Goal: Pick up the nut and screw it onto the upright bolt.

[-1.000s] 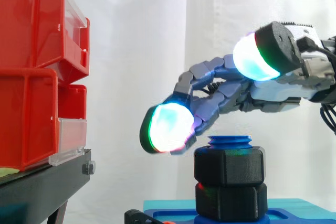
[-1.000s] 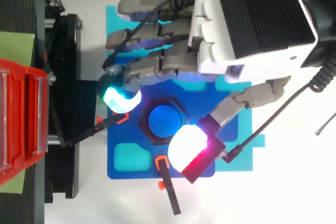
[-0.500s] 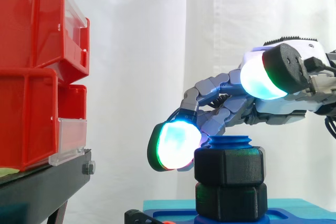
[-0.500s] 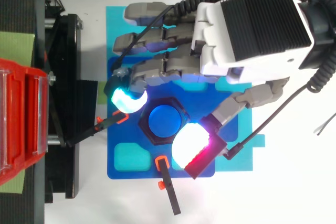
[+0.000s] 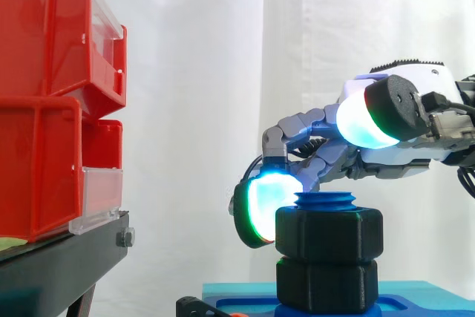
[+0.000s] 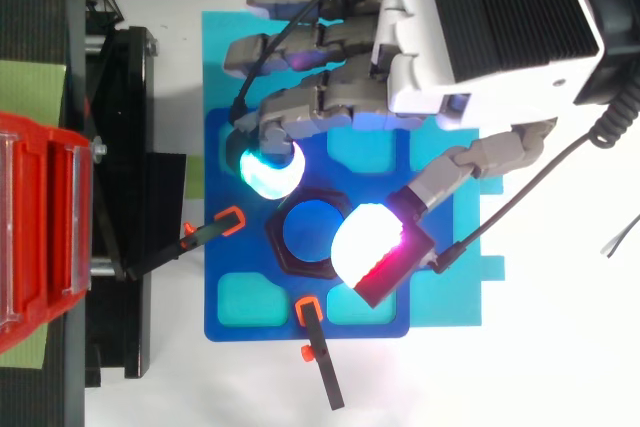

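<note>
While the hand hovers at centre right, its loosely bent fingers grip nothing.
Black nut sits threaded on the upright blue bolt, lower centre; one fingertip touches its left side, thumb pad higher up.

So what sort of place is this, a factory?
More likely a robotics lab test bench: a white curtain, red bins on a black stand, and a robot hand over a nut and bolt on a blue plate.
</note>
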Controlling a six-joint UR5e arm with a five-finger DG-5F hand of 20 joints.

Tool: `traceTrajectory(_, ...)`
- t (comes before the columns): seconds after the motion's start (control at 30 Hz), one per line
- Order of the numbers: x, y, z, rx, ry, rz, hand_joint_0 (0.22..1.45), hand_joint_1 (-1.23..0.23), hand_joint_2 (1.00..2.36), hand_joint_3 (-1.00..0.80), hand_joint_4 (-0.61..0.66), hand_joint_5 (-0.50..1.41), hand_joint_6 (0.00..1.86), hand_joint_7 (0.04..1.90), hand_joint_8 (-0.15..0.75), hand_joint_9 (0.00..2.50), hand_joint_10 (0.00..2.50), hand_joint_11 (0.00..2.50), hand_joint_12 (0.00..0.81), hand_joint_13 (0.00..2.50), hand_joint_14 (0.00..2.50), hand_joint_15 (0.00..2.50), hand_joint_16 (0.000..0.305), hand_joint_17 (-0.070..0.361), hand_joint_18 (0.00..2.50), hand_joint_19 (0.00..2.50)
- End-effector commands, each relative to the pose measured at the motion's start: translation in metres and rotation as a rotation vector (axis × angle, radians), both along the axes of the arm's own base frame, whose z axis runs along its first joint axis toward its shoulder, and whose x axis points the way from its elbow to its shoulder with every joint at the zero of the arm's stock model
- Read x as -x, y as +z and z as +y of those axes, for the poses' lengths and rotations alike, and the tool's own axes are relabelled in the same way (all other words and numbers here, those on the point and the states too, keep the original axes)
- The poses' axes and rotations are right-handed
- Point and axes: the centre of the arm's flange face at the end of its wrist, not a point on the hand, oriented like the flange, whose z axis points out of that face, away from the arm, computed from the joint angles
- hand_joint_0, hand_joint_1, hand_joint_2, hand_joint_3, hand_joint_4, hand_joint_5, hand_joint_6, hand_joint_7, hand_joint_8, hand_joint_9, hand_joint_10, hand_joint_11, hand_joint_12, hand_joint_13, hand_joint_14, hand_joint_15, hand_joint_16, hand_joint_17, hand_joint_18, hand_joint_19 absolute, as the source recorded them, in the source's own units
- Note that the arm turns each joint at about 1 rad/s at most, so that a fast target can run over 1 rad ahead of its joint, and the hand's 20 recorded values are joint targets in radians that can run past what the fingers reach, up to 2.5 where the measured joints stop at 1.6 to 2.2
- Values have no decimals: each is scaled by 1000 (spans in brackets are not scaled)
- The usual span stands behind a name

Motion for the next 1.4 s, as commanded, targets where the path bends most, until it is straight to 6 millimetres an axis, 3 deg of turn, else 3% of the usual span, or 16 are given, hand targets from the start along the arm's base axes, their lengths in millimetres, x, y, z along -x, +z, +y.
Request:
traceTrajectory(0.0,1,0,-5,-1,-4,-1,512,-261,1000,-500,224,-67,504,1244,250,625,0,0,291,321,0,0,32,73,11,0)
traceTrajectory(0.23,2,0,-11,0,-12,4,517,-280,1000,-500,197,-37,504,1349,261,711,0,0,273,389,0,0,30,67,79,0)
traceTrajectory(0.5,3,0,-19,-3,-21,4,520,-289,1000,-500,205,-36,504,1316,263,762,0,0,275,392,0,0,29,66,84,0)
traceTrajectory(0.63,-2,17,-25,-2,-15,-29,516,-284,1000,-500,260,-63,504,1116,252,720,0,0,285,342,0,0,30,68,27,0)
traceTrajectory(0.73,-7,51,-31,2,36,-34,516,-285,1000,-500,291,-76,504,1003,239,689,0,0,287,303,0,0,30,69,0,0)
traceTrajectory(0.83,-8,55,-30,-4,57,-44,513,-285,1000,-500,289,-87,504,912,229,661,0,0,287,272,0,0,32,72,0,0)
traceTrajectory(1.0,-11,57,-26,-13,67,-66,508,-281,1000,-500,279,-94,503,864,229,639,0,0,294,252,0,0,34,76,0,0)
traceTrajectory(1.13,-10,35,-18,-49,78,-95,506,-271,1000,-500,277,-96,503,844,229,637,0,0,295,252,0,0,34,77,0,0)
traceTrajectory(1.37,-10,20,-2,-75,93,-110,504,-260,1000,-500,274,-98,503,838,228,636,0,0,296,252,0,0,34,77,0,0)
